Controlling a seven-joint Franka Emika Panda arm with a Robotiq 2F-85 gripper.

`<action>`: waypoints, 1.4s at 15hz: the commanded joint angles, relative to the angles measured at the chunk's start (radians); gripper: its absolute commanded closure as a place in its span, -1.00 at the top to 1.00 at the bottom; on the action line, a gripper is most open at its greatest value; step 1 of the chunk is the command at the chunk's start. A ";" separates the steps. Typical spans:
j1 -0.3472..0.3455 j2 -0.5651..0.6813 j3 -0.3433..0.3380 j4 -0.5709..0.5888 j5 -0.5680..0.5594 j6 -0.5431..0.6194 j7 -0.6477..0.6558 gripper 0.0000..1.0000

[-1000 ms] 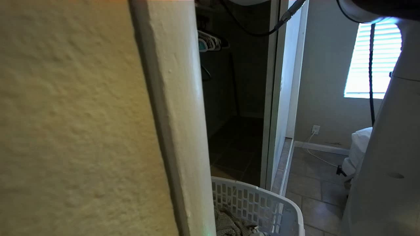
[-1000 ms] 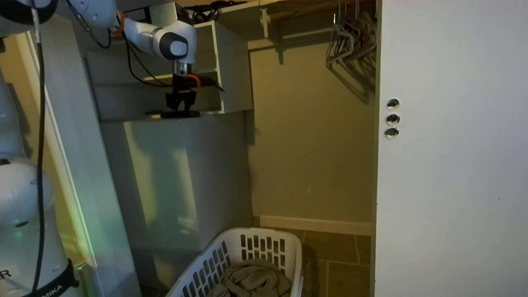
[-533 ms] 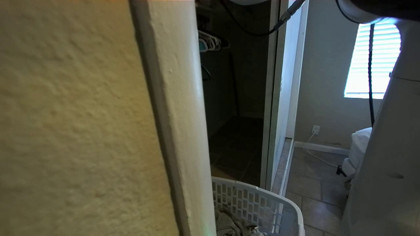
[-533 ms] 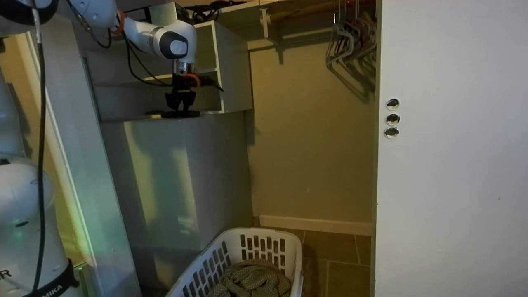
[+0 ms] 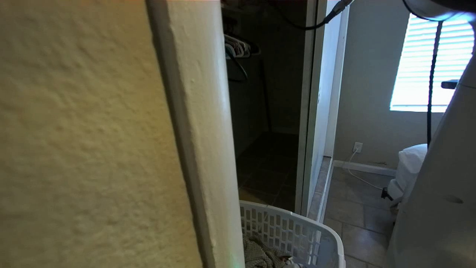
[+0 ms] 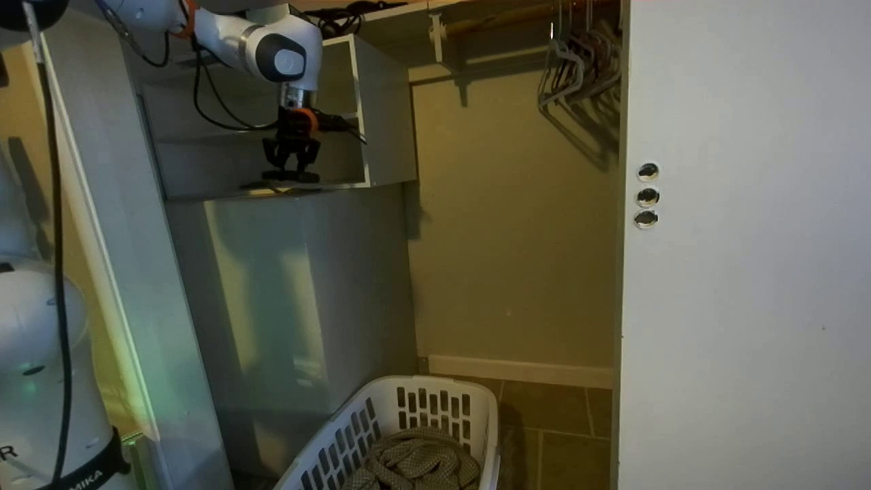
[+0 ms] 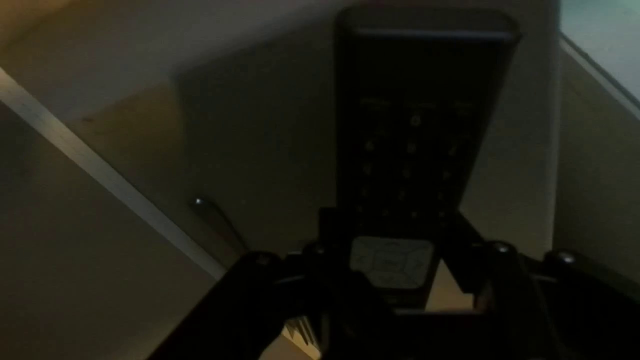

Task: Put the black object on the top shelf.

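End effector (image 6: 291, 169) grips black remote (image 7: 410, 150) near one end, so long overhang could clip shelf unit (image 6: 386, 119), twisting it loose.

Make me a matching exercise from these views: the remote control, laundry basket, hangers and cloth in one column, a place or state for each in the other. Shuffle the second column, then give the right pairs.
Column 1
1. remote control
2. laundry basket
3. hangers
4. cloth

Column 2
A. hanging bunched together
B. crumpled inside the laundry basket
C. gripped by the tool
D. white, with slotted walls

Right pairs: 1-C; 2-D; 3-A; 4-B
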 commanded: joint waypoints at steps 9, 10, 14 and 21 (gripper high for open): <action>0.003 -0.173 0.020 -0.069 0.022 0.022 0.628 -0.44; 0.003 -0.187 0.021 -0.073 0.011 0.019 0.688 -0.44; 0.003 -0.230 0.026 -0.065 -0.086 0.007 0.887 -0.44; -0.001 -0.289 0.039 -0.061 -0.191 0.132 1.095 -0.44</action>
